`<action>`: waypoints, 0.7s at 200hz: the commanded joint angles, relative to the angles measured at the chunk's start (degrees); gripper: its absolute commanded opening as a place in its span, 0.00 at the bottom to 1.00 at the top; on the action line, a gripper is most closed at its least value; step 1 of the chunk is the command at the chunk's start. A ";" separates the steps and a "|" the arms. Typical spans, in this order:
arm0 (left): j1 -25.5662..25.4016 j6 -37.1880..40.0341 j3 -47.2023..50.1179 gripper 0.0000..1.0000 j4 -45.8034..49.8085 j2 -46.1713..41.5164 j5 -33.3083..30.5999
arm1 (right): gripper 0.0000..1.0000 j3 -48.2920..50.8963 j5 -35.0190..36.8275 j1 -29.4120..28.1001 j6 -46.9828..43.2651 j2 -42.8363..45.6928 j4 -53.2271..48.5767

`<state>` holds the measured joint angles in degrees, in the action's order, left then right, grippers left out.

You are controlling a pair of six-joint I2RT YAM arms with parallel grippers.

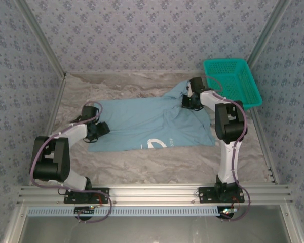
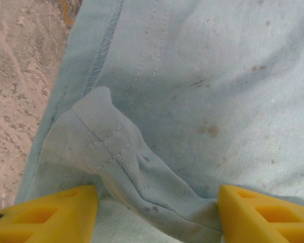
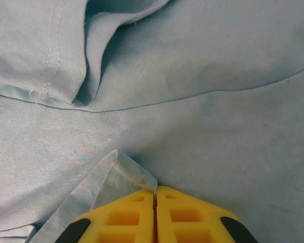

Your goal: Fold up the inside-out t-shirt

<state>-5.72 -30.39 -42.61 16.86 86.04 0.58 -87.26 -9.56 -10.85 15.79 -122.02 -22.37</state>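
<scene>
Cloth like this has no stiffness to speak of: the t-shirt (image 1: 152, 121) is thin, soft, light-blue cotton. From where I stand it lies spread across the middle of the table (image 1: 142, 164), reaching from the left arm over to the right and stopping just short of the teal basket (image 1: 232, 81) in the far right corner. It looks light enough for a two-finger pinch to lift. It will sag, drape and drag behind whatever point is raised, though, so I judge that one hold alone only pulls it into a peak. The far right part stands up in a ridge toward the right gripper (image 3: 154, 195). That gripper's fingers are pressed together with no gap, and a thin folded edge (image 3: 129, 169) of the fabric runs right into their tips, so it looks pinched there. The left gripper (image 2: 154, 202) stands open at the shirt's left end, its yellow fingers (image 2: 55, 210) apart on either side of a bunched part of the bottom hem; I cannot tell whether they touch it. Exposed stitching (image 2: 104, 50) along a seam fits a garment turned inside out. The doubled parts, meaning the hems and seams, seem to me the best places to take hold: thicker, less slippery, and less likely to slide out than a single layer. Nothing about it looks fragile.
</scene>
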 commanded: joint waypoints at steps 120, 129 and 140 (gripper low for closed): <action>0.35 0.95 -0.19 0.64 0.69 1.30 0.12 | 0.14 -2.24 3.83 3.47 -2.43 3.14 -3.04; 0.33 0.95 -0.28 0.64 0.79 1.27 0.26 | 0.17 -2.56 3.60 3.71 -2.43 3.21 -3.35; 0.33 0.95 -0.20 0.64 0.71 1.28 0.31 | 0.19 -2.98 3.45 3.75 -2.56 3.55 -3.81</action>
<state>-5.72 -30.39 -42.61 16.64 86.37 0.58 -88.33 -6.79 -7.97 14.06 -121.16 -24.27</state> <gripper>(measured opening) 0.637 0.174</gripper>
